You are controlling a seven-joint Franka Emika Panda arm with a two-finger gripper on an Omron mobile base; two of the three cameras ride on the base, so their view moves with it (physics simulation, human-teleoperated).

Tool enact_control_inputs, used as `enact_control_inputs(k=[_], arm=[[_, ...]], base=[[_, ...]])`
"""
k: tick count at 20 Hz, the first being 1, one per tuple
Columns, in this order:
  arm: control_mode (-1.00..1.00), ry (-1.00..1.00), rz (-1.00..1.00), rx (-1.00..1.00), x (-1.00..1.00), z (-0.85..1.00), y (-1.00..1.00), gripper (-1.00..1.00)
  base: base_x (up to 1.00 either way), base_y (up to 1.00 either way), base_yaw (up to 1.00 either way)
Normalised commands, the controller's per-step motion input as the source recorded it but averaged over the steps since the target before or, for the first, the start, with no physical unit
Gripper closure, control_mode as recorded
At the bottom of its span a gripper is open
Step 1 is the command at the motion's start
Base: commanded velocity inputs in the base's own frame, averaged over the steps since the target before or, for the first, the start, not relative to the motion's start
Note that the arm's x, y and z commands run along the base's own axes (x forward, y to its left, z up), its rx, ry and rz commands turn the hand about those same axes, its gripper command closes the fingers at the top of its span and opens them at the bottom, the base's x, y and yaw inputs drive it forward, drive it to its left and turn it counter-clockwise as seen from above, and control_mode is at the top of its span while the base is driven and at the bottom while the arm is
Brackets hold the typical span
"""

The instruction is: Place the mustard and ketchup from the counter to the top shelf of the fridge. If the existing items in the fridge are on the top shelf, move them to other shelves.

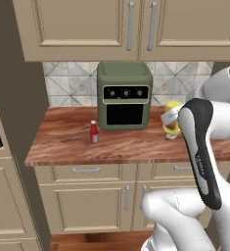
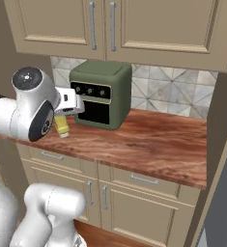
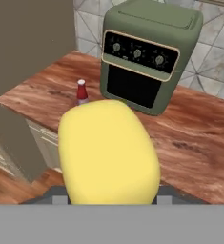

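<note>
Mustard, the squat yellow plastic squeeze bottle (image 3: 108,151), sits clenched between my fingers; in the hand view it bulks right in front of the camera, and from the base views I judge it lifted well clear of the reddish-brown wood-grain counter (image 1: 62,142). My gripper (image 2: 69,107) holds it well out in front of the counter. So the first pick looks done, and the carry to the fridge is still ahead of me.

Ketchup, the slim red bottle with a white cap (image 1: 94,132), stands upright on the counter, at about nine o'clock from the mustard in the left base view, well apart from it. It has not been picked up yet.

Behind both bottles, at roughly twelve o'clock in the hand view, stands a boxy olive-green countertop oven (image 3: 149,57) with three knobs; its dark door is shut and I cannot tell whether anything is inside. Beige panelled wall cabinets (image 1: 87,24) above are closed too.
</note>
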Motion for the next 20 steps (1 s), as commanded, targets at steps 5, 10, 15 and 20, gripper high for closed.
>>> enact_control_inputs(k=[5,10,15,20], arm=[[-1.00,-0.18,-0.04,0.00,-0.87,0.67,0.24,1.00],[-1.00,-0.02,-0.09,0.09,-0.58,0.21,0.01,1.00],[-1.00,0.00,-0.05,0.04,-0.12,0.00,-0.01,1.00],[-1.00,0.00,0.00,0.00,-0.44,-0.01,0.00,1.00]], base=[[0.00,0.00,0.00],[0.00,0.00,0.00],[0.00,0.00,0.00],[0.00,0.00,0.00]])
